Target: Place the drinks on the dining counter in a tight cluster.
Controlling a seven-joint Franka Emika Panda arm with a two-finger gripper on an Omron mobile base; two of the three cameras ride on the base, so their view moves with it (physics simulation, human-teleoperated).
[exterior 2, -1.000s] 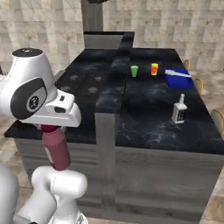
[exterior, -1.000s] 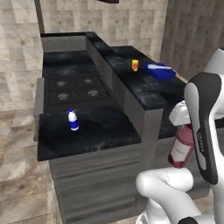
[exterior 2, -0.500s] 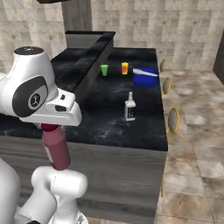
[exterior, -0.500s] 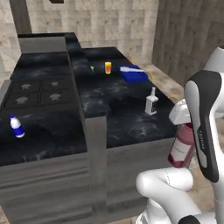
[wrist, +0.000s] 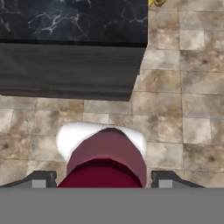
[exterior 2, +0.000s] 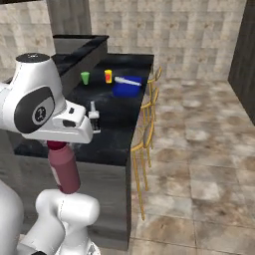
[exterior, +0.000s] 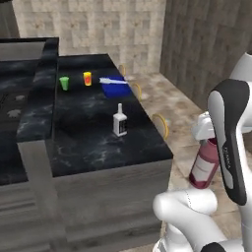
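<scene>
My gripper (wrist: 105, 180) is shut on a tall maroon-pink bottle (wrist: 107, 153) with a dark red cap, its fingertips (wrist: 41, 179) on either side of the neck. The bottle (exterior: 203, 167) hangs from the hand beside the arm, off the right end of the dining counter (exterior: 93, 145) and lower than its top. From the other side the bottle (exterior 2: 64, 169) hangs below the white wrist, over the floor. A square clear bottle with a black label (exterior: 119, 121) stands upright on the black marble counter (exterior 2: 119, 132), and shows again as the clear bottle (exterior 2: 93, 117).
A green cup (exterior: 64, 82), an orange cup (exterior: 87, 78) and a blue tray (exterior: 116, 86) stand at the counter's far end. Yellow stools (exterior 2: 145, 142) line its right side. Tiled floor (exterior 2: 199, 164) spreads out to the right.
The whole scene has slid left as the base drove and turned; the small white bottle left view. The maroon bottle stays in my gripper.
</scene>
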